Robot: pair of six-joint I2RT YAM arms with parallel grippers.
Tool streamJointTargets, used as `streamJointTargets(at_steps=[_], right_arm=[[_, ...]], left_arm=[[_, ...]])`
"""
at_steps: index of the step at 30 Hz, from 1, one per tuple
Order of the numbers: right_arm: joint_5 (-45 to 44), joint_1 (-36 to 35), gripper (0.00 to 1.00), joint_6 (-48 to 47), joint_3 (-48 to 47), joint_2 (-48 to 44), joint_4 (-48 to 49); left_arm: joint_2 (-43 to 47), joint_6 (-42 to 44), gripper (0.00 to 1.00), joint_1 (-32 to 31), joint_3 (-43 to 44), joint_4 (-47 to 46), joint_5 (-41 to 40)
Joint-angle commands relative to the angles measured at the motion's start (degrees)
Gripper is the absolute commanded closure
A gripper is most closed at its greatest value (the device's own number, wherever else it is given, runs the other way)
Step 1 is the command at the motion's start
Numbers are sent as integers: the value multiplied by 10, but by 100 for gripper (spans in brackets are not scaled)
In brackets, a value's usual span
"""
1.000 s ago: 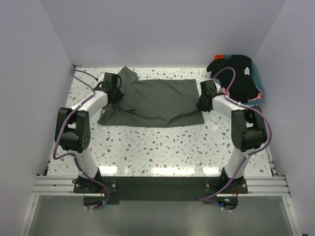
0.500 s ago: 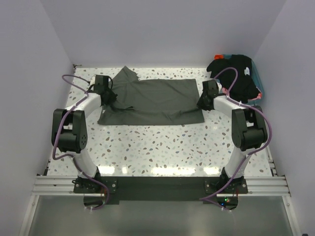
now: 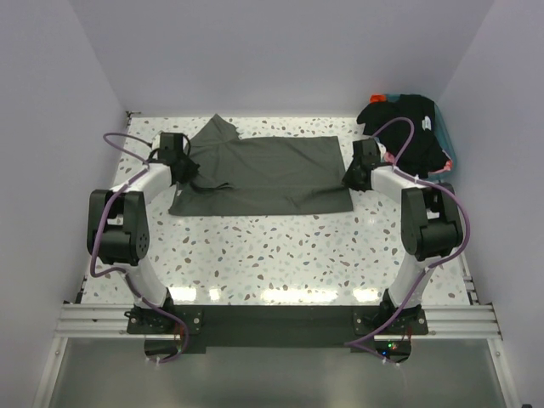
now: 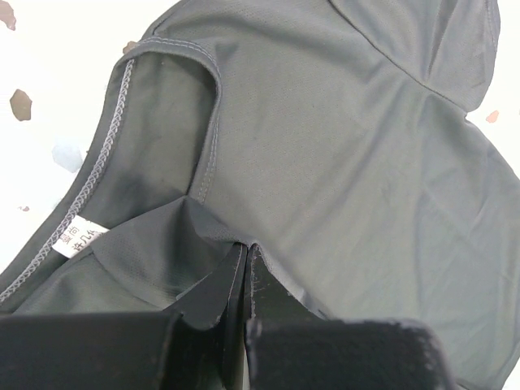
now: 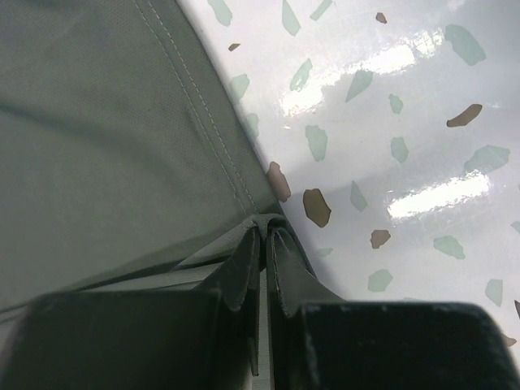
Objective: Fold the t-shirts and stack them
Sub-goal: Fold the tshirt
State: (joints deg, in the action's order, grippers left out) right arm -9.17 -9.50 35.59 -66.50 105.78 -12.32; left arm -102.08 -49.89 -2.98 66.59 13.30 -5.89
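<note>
A plain dark olive-grey t-shirt [image 3: 263, 174] lies spread flat on the speckled table [image 3: 280, 255], one sleeve pointing to the far left. My left gripper [image 3: 189, 174] is shut on a fold of it near the collar, where a white label [image 4: 79, 236] shows; the pinch shows in the left wrist view [image 4: 244, 246]. My right gripper [image 3: 348, 180] is shut on the shirt's right hem edge, which is draped over the fingertips [image 5: 265, 229]. Black t-shirts [image 3: 408, 127] are heaped at the far right.
A teal plastic tub [image 3: 448, 144] holds the black heap against the right wall. White walls close in the table on the left, back and right. Purple cables loop from both arms. Bare speckled table lies in front of the shirt.
My left gripper has moved slightly left, drawing the shirt's left side with it. My right gripper has shifted slightly right. The shirt lies a little more stretched.
</note>
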Motion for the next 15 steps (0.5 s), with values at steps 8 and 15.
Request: streamJointTargets(at_steps=[8,15], right_arm=[[13,11,100,9,4,-5,22],[14,12,18,-16,-37,-5,-38]], left_arm=[[17,11,100,10,-12,-62,24],[63,23,27,30,-22,-72,30]])
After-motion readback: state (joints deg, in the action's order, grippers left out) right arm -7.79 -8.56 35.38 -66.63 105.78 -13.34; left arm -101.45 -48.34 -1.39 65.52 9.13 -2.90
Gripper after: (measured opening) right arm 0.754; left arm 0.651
